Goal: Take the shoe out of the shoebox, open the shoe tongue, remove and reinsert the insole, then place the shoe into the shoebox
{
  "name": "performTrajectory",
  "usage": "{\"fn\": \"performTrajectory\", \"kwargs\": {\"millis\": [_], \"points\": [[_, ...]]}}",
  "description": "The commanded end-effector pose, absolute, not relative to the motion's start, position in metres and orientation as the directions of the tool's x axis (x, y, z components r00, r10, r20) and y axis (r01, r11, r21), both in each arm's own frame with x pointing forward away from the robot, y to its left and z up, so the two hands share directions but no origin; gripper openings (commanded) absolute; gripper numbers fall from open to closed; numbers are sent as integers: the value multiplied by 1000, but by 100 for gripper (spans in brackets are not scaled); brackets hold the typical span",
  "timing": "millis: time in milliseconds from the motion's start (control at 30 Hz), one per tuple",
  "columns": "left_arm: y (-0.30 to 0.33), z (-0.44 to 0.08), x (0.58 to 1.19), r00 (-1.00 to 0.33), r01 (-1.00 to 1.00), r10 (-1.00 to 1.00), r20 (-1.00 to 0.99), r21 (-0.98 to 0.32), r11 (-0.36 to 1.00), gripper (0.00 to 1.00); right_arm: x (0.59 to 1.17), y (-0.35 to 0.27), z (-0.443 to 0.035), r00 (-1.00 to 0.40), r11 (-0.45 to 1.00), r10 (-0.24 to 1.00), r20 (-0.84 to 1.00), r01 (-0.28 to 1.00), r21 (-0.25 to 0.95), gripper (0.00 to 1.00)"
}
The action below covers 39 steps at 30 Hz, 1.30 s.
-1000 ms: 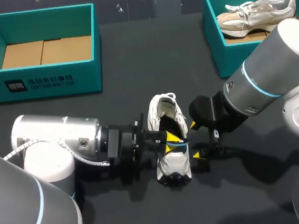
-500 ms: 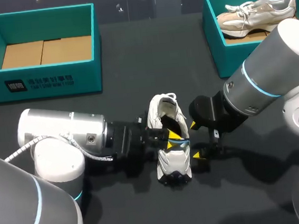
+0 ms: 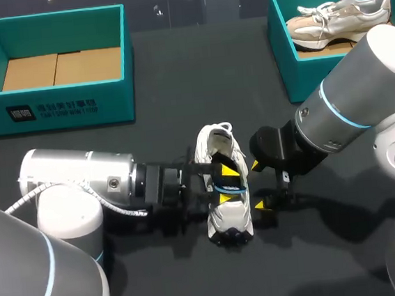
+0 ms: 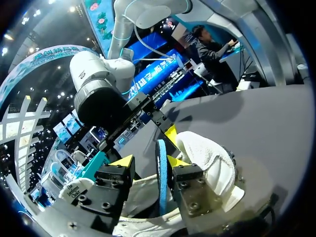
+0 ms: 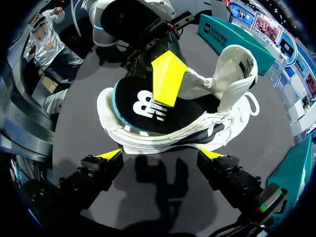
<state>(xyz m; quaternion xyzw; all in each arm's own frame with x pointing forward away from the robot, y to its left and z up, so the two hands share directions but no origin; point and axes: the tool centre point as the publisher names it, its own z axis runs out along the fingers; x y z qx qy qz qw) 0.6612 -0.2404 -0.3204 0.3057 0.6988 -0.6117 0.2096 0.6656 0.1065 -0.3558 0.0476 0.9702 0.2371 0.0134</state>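
A white shoe point(image 3: 226, 212) stands on the black table's middle, its tongue point(image 5: 237, 61) pulled open. The black insole point(image 5: 143, 111) with a blue edge point(image 4: 162, 173) stands on edge, half out of the shoe's opening. My left gripper point(image 3: 227, 184) reaches in from the shoe's left side. Its fingers point(image 4: 123, 162) straddle the insole with a gap on one side, so it is open. In the right wrist view one left fingertip point(image 5: 168, 79) lies over the insole's face. My right gripper point(image 5: 162, 155) is open beside the shoe's right side, apart from it.
A teal shoebox point(image 3: 60, 105), holding only a cardboard floor, stands at the back left. A second teal box point(image 3: 302, 75) at the back right holds a beige shoe point(image 3: 339, 15). My right arm's elbow hangs in front of that box.
My left gripper's fingers have spread apart around the insole, which they pinched before. The left arm pushed toward the shoe, then drew back a little. The right arm has not moved.
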Motion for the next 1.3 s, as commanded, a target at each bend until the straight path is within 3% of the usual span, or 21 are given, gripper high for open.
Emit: {"fn": "performTrajectory", "kwargs": {"millis": [33,233,500,767,833,933,1067,1167,1300], "points": [[-237,-315,655,-730,678,179,-660,-732,66,38,664,107,-356,-995,883,101,-7,87,461,100],[-244,-317,654,-736,669,191,-649,-741,56,0,664,107,-356,-995,883,101,-7,87,461,100],[-252,-343,666,-742,662,234,-628,-741,112,0,664,107,-356,-995,883,101,-7,87,461,100],[-245,-338,664,-758,645,233,-609,-752,136,0,664,107,-356,-995,883,101,-7,87,461,100],[-240,-334,662,-760,643,230,-607,-754,136,16,664,107,-356,-995,883,101,-7,87,461,100],[-235,-327,658,-765,638,221,-605,-759,130,26,664,107,-356,-995,883,101,-7,87,461,100],[-230,-318,654,-770,629,230,-595,-768,119,29,664,107,-356,-995,883,101,-7,87,461,100],[-227,-313,652,-773,623,242,-587,-774,114,25,664,106,-356,-995,883,104,-7,89,461,100],[-221,-308,649,-777,612,267,-570,-783,107,33,665,99,-350,-994,882,111,-14,92,462,100]]}}
